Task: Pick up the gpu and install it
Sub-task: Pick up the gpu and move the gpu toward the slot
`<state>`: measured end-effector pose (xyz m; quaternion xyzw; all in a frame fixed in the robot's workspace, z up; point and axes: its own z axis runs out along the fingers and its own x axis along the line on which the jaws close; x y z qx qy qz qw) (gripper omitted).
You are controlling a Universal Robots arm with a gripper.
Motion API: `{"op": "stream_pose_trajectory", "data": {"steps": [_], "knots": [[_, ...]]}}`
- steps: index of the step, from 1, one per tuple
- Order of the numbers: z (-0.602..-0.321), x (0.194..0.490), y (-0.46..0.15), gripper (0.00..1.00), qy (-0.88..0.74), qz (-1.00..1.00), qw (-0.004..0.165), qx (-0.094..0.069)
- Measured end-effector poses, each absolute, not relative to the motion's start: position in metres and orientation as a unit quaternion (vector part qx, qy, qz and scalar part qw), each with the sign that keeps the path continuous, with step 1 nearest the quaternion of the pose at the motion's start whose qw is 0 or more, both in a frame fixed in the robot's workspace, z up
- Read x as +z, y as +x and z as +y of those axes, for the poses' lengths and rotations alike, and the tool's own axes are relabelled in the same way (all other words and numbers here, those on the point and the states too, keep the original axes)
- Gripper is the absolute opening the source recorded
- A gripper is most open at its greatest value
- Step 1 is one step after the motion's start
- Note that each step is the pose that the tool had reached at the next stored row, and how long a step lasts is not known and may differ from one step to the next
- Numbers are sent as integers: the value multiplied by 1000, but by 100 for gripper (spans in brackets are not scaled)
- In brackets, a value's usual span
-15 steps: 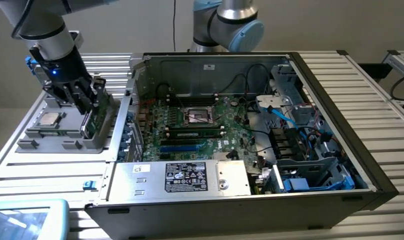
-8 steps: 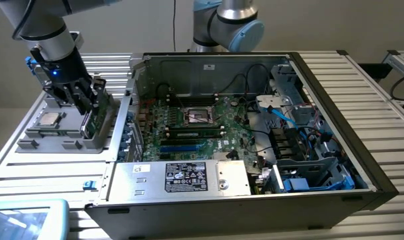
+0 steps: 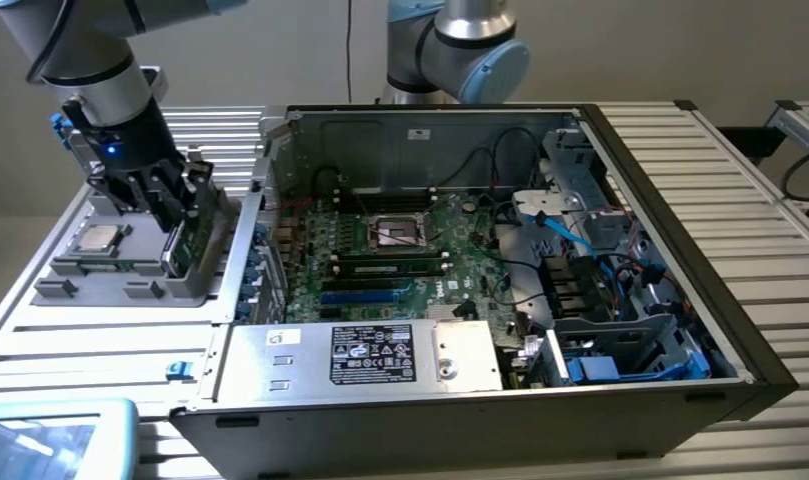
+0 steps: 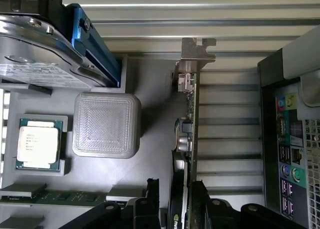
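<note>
The gripper (image 3: 175, 222) is down over the gray tray (image 3: 111, 292) that sits at the exterior view's left, just beside the open case (image 3: 731, 330). The gpu (image 3: 188, 248) stands on edge in the tray, on the side nearest the case. In the wrist view the gripper (image 4: 175, 191) straddles the gpu (image 4: 190, 114). Its black fingers (image 4: 152, 199) are spread, one on each side of the card, and a narrow gap shows on the shroud side. The card's silver bracket (image 4: 197, 49) is at the end far from the fingers. The tray (image 4: 150, 89) also carries a cpu (image 4: 37, 144), a ribbed gray block (image 4: 106, 124), a silver drive (image 4: 40, 54) with blue tabs and a memory stick (image 4: 50, 196). In the case, the motherboard (image 3: 377, 255) lies exposed.
</note>
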<state>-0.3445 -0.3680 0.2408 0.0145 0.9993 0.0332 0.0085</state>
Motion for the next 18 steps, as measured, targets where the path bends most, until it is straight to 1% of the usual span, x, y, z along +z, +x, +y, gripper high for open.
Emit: {"op": "stream_pose_trajectory", "data": {"steps": [18], "knots": [[-369, 239, -342, 40, 15, 999, 8, 34]]}}
